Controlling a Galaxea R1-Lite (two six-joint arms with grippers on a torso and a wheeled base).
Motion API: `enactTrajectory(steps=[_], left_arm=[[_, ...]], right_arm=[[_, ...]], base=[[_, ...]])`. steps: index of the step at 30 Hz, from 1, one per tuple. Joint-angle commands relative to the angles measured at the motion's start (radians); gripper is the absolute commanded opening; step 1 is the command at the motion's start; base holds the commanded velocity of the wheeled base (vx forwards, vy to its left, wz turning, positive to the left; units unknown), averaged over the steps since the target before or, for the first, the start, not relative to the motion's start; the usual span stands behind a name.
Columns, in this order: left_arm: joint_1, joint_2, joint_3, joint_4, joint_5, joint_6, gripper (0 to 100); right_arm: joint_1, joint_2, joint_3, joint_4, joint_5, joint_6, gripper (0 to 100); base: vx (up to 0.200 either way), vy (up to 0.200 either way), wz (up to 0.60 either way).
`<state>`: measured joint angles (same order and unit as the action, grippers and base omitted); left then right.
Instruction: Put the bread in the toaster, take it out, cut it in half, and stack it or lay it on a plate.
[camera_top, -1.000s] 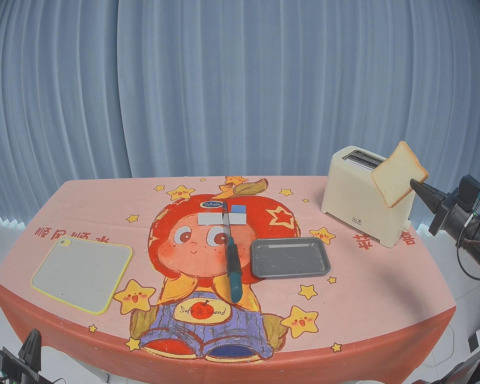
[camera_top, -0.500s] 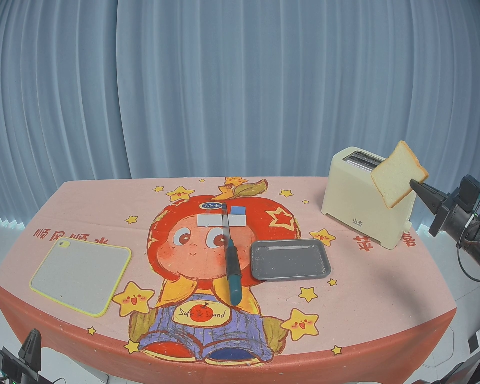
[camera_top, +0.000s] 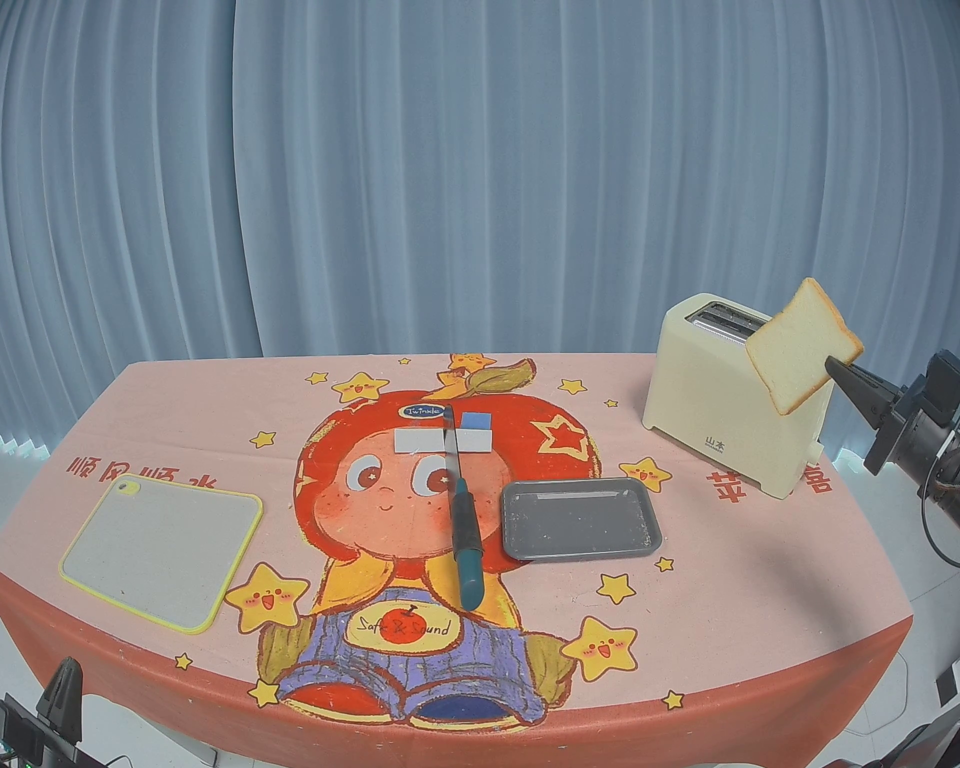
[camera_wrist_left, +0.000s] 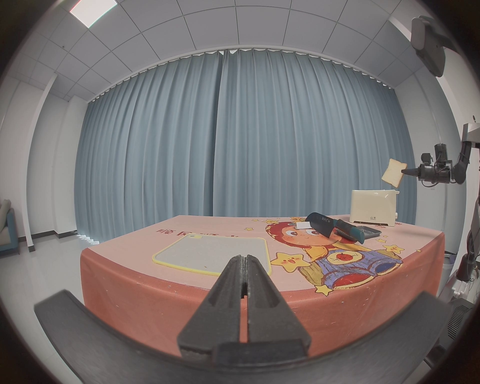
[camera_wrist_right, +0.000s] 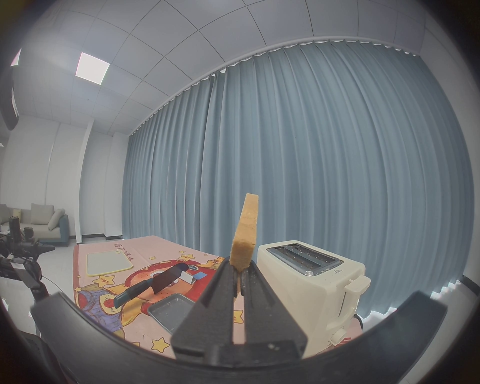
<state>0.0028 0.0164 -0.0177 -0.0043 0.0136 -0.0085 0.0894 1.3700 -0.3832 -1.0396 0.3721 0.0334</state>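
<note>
The right tool (camera_top: 835, 368) is clamped on a slice of bread (camera_top: 803, 346), pinching it by its lower edge. The slice hangs in the air, tilted, near the top of the toaster (camera_top: 720, 390) and clear of its slots. From these angles it is hard to say whether it sits directly over the toaster or just to the side of it.

The toaster stands at the far right corner of the worktop (camera_top: 750, 590), both slots facing up.

A grey tray (camera_top: 580, 517) lies near the middle of the worktop, right of centre. Just beside it on its left, not touching, lies a knife (camera_top: 462, 510) with its teal handle toward the front edge and its blade toward the far edge. The blade seems to rest across a small white and blue block (camera_top: 444, 437), which lifts it off the cloth.

A cutting board (camera_top: 160, 550) with a yellow rim lies flat near the front left corner, well apart from the knife.

The left tool (camera_wrist_left: 244, 265) hangs below the front left edge of the worktop, its fingers pressed together with nothing between them.
</note>
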Motion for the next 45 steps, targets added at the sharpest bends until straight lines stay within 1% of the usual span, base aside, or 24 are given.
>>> enactTrajectory(steps=[1, 6, 11, 13, 16, 21, 25, 32, 35, 38, 45], left_arm=[[0.000, -0.006, 0.018, 0.000, 0.000, -0.001, 0], [0.000, -0.006, 0.018, 0.000, 0.000, -0.001, 0], [0.000, -0.006, 0.018, 0.000, 0.000, -0.001, 0], [0.000, -0.006, 0.018, 0.000, 0.000, -0.001, 0], [0.000, -0.006, 0.018, 0.000, 0.000, -0.001, 0], [0.000, -0.006, 0.018, 0.000, 0.000, -0.001, 0], [0.000, -0.006, 0.018, 0.000, 0.000, -0.001, 0], [0.000, -0.006, 0.018, 0.000, 0.000, -0.001, 0], [0.000, -0.006, 0.018, 0.000, 0.000, -0.001, 0], [0.000, -0.006, 0.018, 0.000, 0.000, -0.001, 0], [0.000, -0.006, 0.018, 0.000, 0.000, -0.001, 0]], right_arm=[[-0.003, -0.009, 0.003, 0.000, 0.001, 0.000, 0], [-0.026, -0.008, -0.011, -0.002, -0.002, 0.000, 0], [-0.020, -0.003, -0.085, 0.012, -0.007, 0.014, 0], [-0.020, -0.002, -0.086, 0.012, -0.002, 0.016, 0], [-0.017, 0.000, -0.079, 0.012, -0.007, 0.014, 0], [-0.016, -0.002, -0.094, 0.013, -0.010, 0.014, 0], [-0.026, 0.003, -0.112, 0.044, -0.007, 0.008, 0], [-0.031, -0.002, -0.189, 0.124, -0.006, 0.005, 0], [-0.053, 0.001, -0.223, 0.158, -0.002, -0.001, 0], [-0.063, 0.004, -0.249, 0.174, -0.001, -0.001, 0], [-0.063, 0.029, -0.299, 0.177, 0.004, -0.015, 0]], base=[[0.000, 0.000, 0.00], [0.000, 0.000, 0.00], [0.000, 0.000, 0.00], [0.000, 0.000, 0.00], [0.000, 0.000, 0.00], [0.000, 0.000, 0.00], [0.000, 0.000, 0.00], [0.000, 0.000, 0.00], [0.000, 0.000, 0.00], [0.000, 0.000, 0.00], [0.000, 0.000, 0.00]])
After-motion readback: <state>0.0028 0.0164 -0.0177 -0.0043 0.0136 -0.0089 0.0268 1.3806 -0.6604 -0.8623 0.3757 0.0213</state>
